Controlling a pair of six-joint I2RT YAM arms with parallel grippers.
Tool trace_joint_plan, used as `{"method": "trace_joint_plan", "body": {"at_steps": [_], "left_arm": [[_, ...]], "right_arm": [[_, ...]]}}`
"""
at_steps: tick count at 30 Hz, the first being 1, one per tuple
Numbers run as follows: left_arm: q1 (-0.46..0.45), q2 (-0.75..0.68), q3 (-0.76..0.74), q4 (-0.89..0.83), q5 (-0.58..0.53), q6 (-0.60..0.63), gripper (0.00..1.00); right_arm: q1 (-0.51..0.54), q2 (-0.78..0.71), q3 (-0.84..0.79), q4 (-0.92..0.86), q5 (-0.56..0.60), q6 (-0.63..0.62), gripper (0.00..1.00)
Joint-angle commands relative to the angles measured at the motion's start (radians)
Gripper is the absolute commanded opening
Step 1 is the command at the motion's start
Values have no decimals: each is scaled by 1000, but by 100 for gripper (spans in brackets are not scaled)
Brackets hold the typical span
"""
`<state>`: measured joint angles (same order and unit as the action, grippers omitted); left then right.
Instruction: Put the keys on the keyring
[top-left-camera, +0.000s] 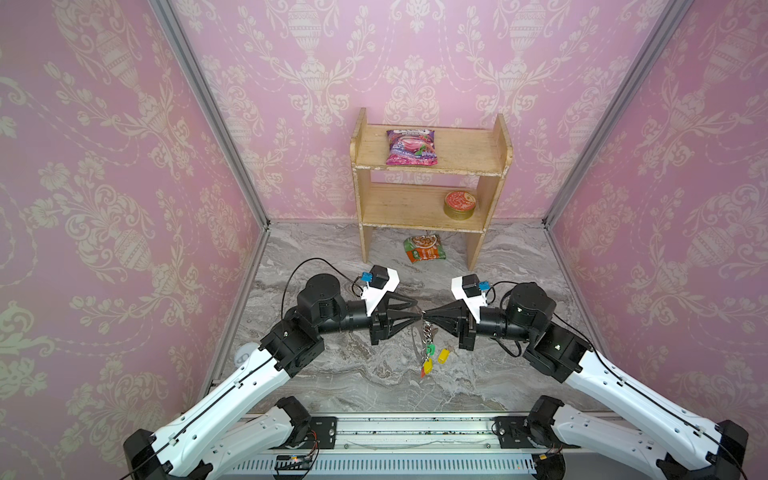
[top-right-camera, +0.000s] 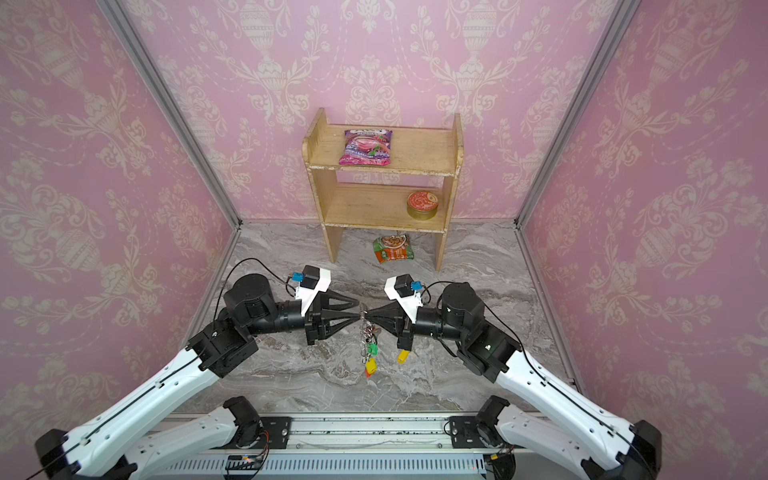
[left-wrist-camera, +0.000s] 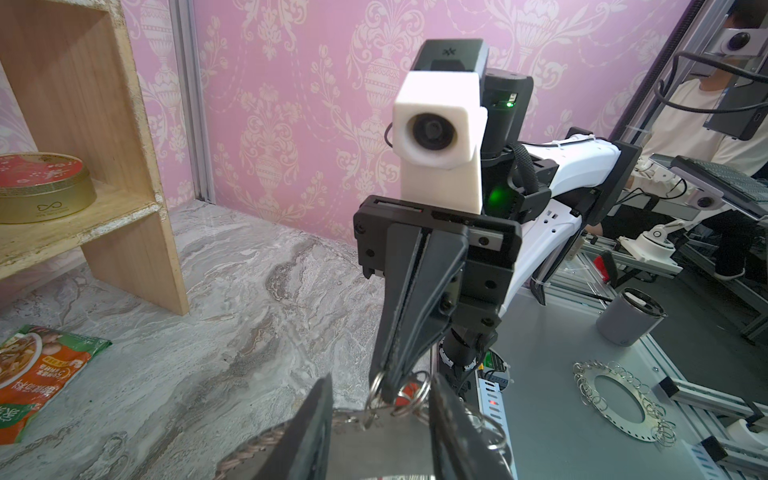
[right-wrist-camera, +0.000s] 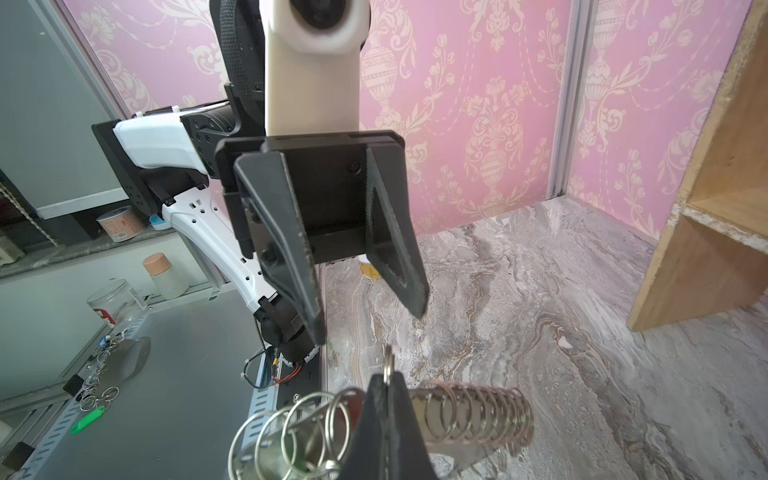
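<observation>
Our right gripper (top-left-camera: 426, 319) pinches the hanging keyring (top-left-camera: 422, 337) tight; our left gripper (top-left-camera: 417, 311) stands open beside it, holding nothing.

Well in front of the shelf (top-left-camera: 465, 149), the left gripper (top-left-camera: 417, 312), jaws apart, and the right gripper (top-left-camera: 428, 320), clamped on the keyring (top-left-camera: 424, 334), meet tip to tip and bar the way across the table (top-left-camera: 332, 266). The keyring hangs below them with its keys (top-left-camera: 428, 365), filling the space under the tips. A loose yellow key (top-left-camera: 444, 354) lies on the table below these, farther from the shelf than the grippers. Under the shelf a packet (top-left-camera: 424, 248) takes part of the gap between the legs. Between shelf and grippers the table is bare, as are the strips beside either leg.
</observation>
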<state>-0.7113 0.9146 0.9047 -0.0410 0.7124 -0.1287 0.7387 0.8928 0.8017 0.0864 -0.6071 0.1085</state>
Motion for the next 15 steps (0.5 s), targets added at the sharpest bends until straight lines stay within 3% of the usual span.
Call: {"method": "trace_joint_plan", "body": {"at_steps": [1, 8, 15], "left_arm": [[-9, 1, 27, -21, 2, 40, 37], [-14, 4, 27, -20, -8, 47, 34], [-23, 12, 35, -13, -2, 49, 23]], "right_arm": [[-7, -6, 52, 72, -36, 25, 0], [-7, -3, 64, 71, -62, 29, 0], [-7, 6, 73, 67, -75, 28, 0]]}}
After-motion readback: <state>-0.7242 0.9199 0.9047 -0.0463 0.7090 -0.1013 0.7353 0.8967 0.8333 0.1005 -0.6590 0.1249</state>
